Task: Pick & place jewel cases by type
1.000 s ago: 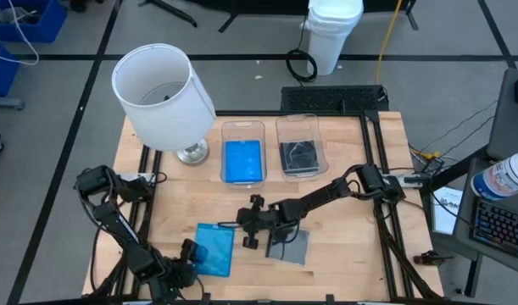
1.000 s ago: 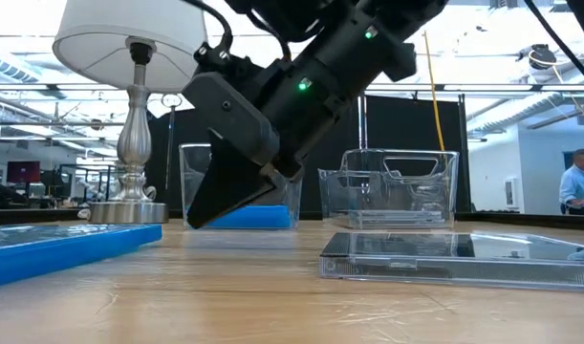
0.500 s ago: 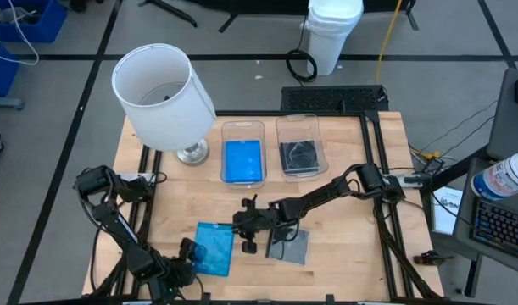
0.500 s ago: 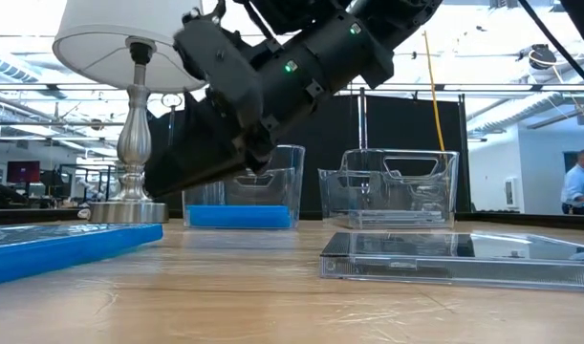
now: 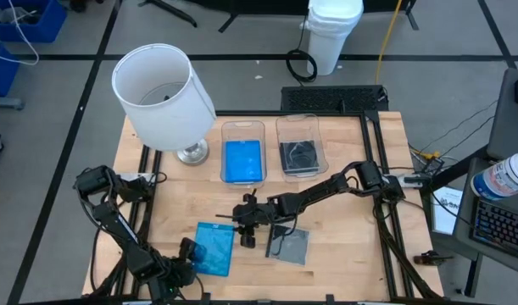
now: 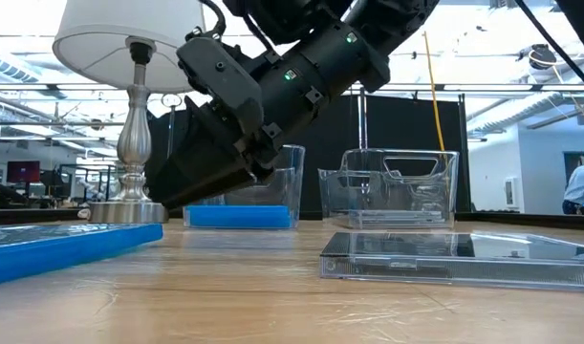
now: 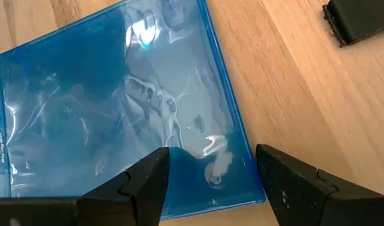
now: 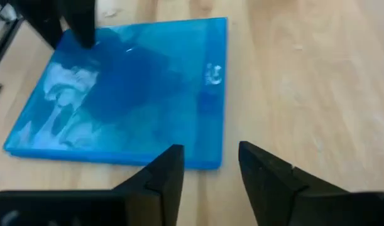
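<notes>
Two cases left: blue case lower left of high view, clear case lower centre. My right gripper jaws apart, empty, beside blue case; left gripper jaws open at its edge. Risk: both grippers collide, or flat case slips.

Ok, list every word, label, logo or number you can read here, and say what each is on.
No text is readable.
Blue jewel case: a small pale logo near one edge, too blurred to read.
Bottle beside the table: a label, too small to read.
</notes>
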`<state>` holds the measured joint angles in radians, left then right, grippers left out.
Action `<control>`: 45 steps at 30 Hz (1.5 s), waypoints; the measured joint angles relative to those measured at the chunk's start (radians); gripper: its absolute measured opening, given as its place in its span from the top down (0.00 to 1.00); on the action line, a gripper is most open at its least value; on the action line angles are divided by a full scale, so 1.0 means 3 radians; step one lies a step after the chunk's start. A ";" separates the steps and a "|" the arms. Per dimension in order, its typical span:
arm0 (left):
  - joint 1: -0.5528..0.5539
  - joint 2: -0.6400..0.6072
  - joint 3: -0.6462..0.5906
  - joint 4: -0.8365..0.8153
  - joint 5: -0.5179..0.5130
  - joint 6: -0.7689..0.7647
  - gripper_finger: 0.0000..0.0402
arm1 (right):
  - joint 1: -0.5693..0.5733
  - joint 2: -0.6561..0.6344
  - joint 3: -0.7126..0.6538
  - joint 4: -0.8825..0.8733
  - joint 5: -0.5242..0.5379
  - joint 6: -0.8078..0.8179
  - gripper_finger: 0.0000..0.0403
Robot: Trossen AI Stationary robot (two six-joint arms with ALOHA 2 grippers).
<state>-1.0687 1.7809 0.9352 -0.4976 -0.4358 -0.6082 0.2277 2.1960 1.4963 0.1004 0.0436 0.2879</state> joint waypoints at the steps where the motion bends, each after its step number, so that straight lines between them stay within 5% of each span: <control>1: 0.0000 0.0000 0.0000 0.0000 0.0000 0.0000 0.40 | -0.0008 0.0000 0.0000 0.0000 -0.0003 0.0023 0.63; 18: 0.0027 -0.0003 -0.0035 0.0008 -0.0060 -0.0016 0.40 | -0.0197 0.0098 -0.0073 -0.0034 -0.0569 0.0774 0.57; 27: 0.0024 -0.0015 -0.0178 0.0162 -0.0094 -0.0086 0.40 | -0.0207 0.0173 -0.0257 0.0540 -0.0745 0.1103 0.57; 45: 0.0036 -0.0005 -0.0231 0.0320 -0.0244 0.0016 0.40 | -0.0133 0.0234 -0.0301 0.0956 -0.1120 0.1169 0.58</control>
<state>-1.0580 1.7793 0.8659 -0.4016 -0.5089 -0.6034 0.1877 2.2662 1.4059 0.3872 -0.2923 0.6388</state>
